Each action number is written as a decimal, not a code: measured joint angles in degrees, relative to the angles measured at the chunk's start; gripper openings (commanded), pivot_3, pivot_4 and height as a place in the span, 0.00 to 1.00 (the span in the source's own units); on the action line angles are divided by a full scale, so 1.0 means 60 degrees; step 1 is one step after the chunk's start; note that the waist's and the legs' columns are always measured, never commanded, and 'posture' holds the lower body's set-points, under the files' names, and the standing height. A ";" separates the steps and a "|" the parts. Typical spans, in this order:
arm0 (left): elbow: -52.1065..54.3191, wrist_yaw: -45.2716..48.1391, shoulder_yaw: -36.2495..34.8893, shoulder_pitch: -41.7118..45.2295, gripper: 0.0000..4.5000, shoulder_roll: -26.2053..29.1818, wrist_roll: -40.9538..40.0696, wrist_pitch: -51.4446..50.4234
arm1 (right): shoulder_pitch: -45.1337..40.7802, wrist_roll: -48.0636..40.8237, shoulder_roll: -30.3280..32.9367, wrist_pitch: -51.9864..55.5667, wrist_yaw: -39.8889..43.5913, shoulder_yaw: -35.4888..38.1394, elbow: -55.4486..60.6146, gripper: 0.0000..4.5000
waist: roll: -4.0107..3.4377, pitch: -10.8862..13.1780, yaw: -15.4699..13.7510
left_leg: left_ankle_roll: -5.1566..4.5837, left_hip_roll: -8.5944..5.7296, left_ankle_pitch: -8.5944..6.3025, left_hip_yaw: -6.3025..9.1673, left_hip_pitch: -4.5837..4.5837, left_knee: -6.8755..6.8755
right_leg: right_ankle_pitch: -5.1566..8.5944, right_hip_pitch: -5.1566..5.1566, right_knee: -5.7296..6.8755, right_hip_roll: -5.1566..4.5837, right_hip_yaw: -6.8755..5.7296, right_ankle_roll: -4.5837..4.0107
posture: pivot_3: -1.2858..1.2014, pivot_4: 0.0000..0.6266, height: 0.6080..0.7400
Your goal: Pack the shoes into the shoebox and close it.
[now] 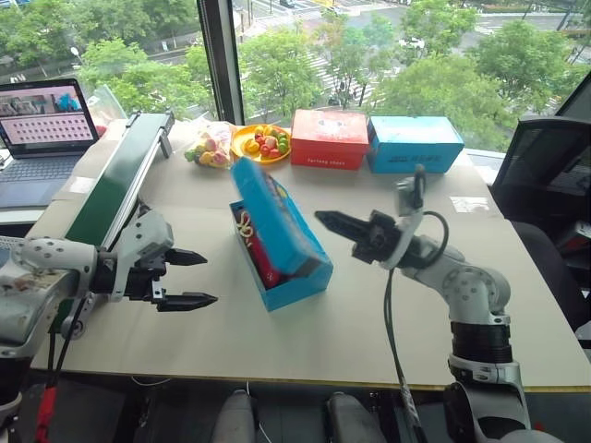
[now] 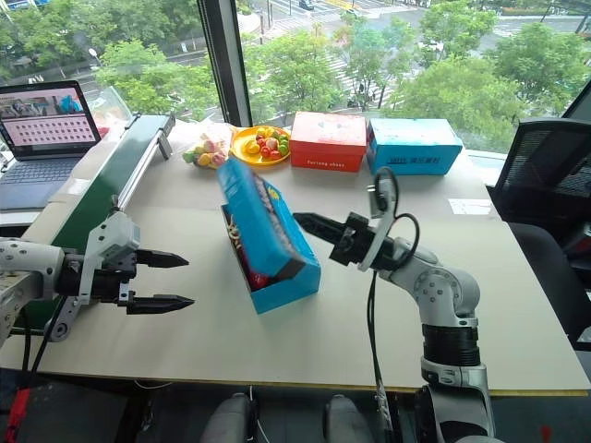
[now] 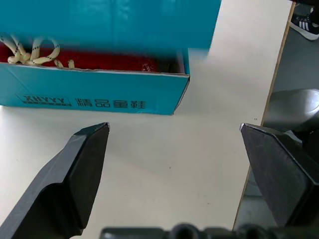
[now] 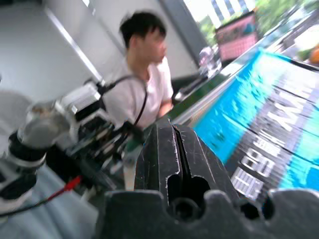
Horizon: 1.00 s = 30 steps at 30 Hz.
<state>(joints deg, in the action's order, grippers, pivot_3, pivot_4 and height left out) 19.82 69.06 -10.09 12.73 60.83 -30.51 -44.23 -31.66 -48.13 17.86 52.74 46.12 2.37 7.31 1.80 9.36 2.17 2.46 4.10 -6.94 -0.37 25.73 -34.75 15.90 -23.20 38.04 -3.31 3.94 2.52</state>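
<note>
The bright blue shoebox [image 1: 294, 281] stands in the middle of the table, its flap lid [image 1: 271, 217] half raised and leaning over the opening. The red shoes [image 3: 99, 60] with pale laces lie inside, partly hidden by the lid. My left gripper [image 1: 208, 279] hangs open to the left of the box, a short gap away, with nothing between its fingers. Raised level with the lid, my right gripper [image 1: 323, 220] is shut and empty. It points left at the lid's outer face from the right and is close to it; whether they touch I cannot tell.
A red box [image 1: 329, 138], a lighter blue box [image 1: 414, 144] and a yellow plate of fruit [image 1: 261, 143] line the far edge. On the left are a green conveyor [image 1: 120, 175] and a laptop [image 1: 42, 129]. A black chair [image 1: 545, 175] stands right. A person [image 4: 144, 89] is behind my left arm.
</note>
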 measured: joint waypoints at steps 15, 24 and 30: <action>0.0985 -0.1742 -0.0881 -0.1375 1.00 -0.0702 -0.0273 -0.0354 | -0.4488 0.5659 -0.2212 -0.6124 0.0840 -0.3436 -0.8332 0.01 | 0.0001 0.0005 0.0053 | 0.0003 0.0006 -0.0001 0.0000 0.0036 -0.0003 | -0.0008 -0.0037 0.0001 0.0010 -0.0003 -0.0026 | 0.52 0.24 1.00; 0.1582 -0.2604 -0.1133 -0.1931 1.00 -0.1070 -0.0439 -0.0413 | -0.4783 0.7915 -0.2570 -1.0004 0.0446 -0.4170 -1.0882 0.07 | 0.0003 -0.0004 0.0052 | 0.0060 0.0008 -0.0036 0.0000 -0.0099 0.0019 | 0.0008 0.0028 0.0005 0.0006 -0.0003 -0.0031 | 0.52 0.24 1.00; 0.1226 -0.2975 -0.0698 -0.1323 1.00 -0.1585 -0.0320 -0.0046 | -0.3756 0.6813 -0.1589 -0.8516 0.1569 -0.2801 -0.8764 0.48 | -0.0004 0.0007 -0.0070 | 0.0009 0.0007 -0.0003 0.0000 -0.0038 0.0011 | -0.0001 0.0021 0.0009 0.0005 -0.0005 -0.0041 | 0.52 0.24 1.00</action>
<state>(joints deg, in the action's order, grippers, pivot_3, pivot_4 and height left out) 27.17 51.21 -14.28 4.80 51.32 -32.43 -44.51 -54.20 -7.25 8.32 1.65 55.54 -14.43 -45.27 1.77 9.40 1.74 2.51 4.14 -6.96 -0.38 25.50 -34.68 15.90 -23.07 38.10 -3.28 3.91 2.27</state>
